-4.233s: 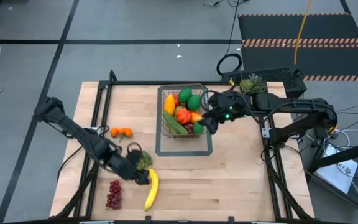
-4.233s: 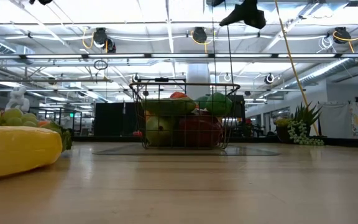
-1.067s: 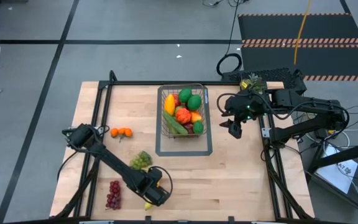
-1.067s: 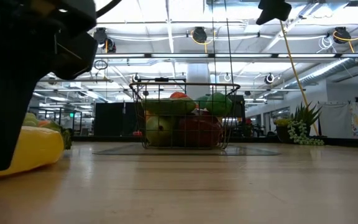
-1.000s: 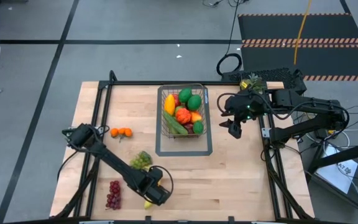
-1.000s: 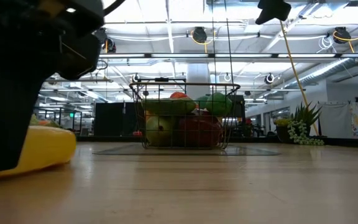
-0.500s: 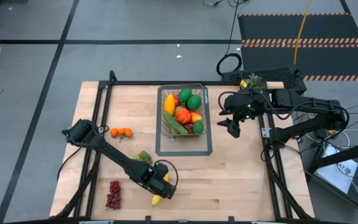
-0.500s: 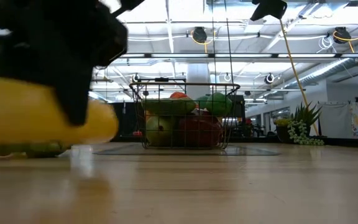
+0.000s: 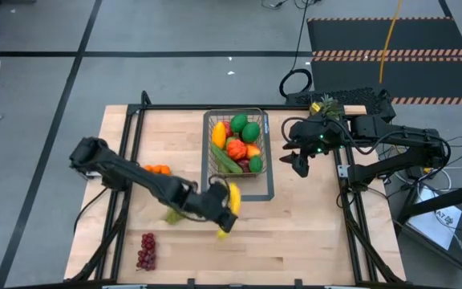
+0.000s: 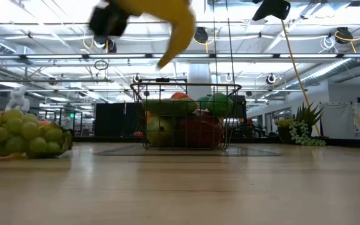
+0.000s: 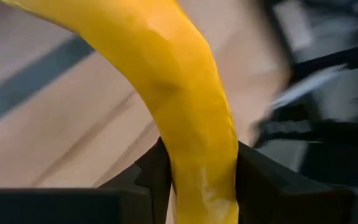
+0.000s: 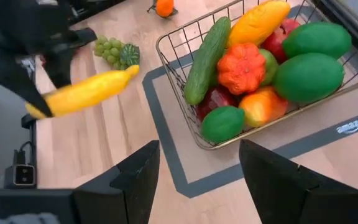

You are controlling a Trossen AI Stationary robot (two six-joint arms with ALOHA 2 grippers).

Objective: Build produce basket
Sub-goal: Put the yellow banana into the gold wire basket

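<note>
The left pincer (image 9: 219, 202) grips the yellow banana (image 9: 232, 207) by one end and carries it above the bench (image 9: 311, 233), just short of the wire basket (image 9: 212, 172). The basket already holds a cucumber (image 12: 207, 51), mangoes and other produce. To finish well, the banana probably needs lifting clear of the rim, laying lengthwise over the pile, then a low release. The right pincer (image 9: 296, 160) hangs open beside the basket, empty.

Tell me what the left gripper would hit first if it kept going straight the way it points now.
Most likely the table. The left gripper, shut on the banana, points down at the table past the basket's near end, with bare wood ahead of it. It is raised above the table.
</note>
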